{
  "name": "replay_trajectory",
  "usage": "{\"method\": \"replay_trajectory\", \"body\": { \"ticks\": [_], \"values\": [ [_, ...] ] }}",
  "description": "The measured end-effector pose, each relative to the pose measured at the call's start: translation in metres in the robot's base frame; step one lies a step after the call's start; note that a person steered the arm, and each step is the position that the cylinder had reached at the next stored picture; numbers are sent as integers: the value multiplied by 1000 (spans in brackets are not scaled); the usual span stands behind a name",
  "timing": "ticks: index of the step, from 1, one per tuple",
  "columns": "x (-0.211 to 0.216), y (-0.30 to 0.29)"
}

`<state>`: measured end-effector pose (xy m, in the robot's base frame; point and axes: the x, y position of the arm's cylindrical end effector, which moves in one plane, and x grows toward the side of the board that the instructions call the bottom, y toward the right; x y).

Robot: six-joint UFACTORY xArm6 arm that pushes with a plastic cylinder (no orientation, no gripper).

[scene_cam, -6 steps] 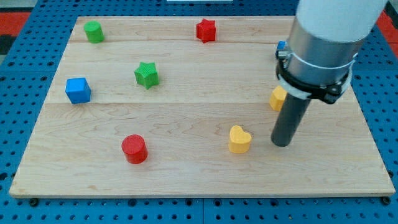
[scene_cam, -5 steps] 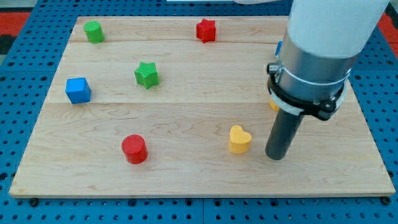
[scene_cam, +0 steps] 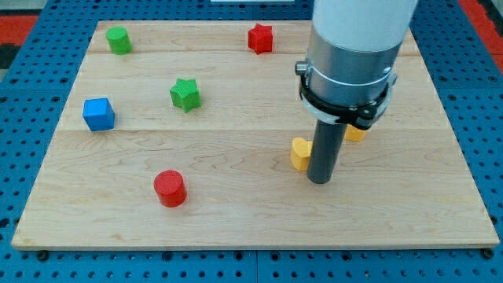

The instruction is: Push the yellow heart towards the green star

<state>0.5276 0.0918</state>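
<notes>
A pale wooden board (scene_cam: 236, 212) lies on a blue pegboard bench (scene_cam: 23, 157), and I am working it through the one camera. Nearest the view's bottom is the red plastic cylinder (scene_cam: 169, 188), well apart from everything else. Next up is my tip (scene_cam: 318, 180), the lower end of the dark rod; there is no gripper on this arm, so nothing is open, shut or held, the rod simply pushes. The tip stands just beside the yellow plastic heart (scene_cam: 299, 152), at roughly its four o'clock and seemingly touching it, with the rod hiding the heart's right edge. Behind the rod, at about two o'clock from the heart, a second yellow block (scene_cam: 356, 133) peeks out, its shape too covered to tell. Farther back at the view's left sits the blue plastic cube (scene_cam: 98, 114), then the green plastic star (scene_cam: 185, 93), which lies at about ten o'clock from the heart and well apart from it. Farthest away are the green plastic cylinder (scene_cam: 118, 39) and the red plastic star (scene_cam: 260, 38). To push well, I judge the tip should stay squarely behind the heart on the line to the green star, moving steadily; off-centre contact would probably spin the heart aside.
</notes>
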Motion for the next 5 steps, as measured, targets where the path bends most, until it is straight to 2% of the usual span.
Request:
{"method": "replay_trajectory", "body": {
  "ticks": [2, 3, 4, 5],
  "values": [
    [-21, 18],
    [-27, -5],
    [-21, -66],
    [-34, -113]
  ]
}}
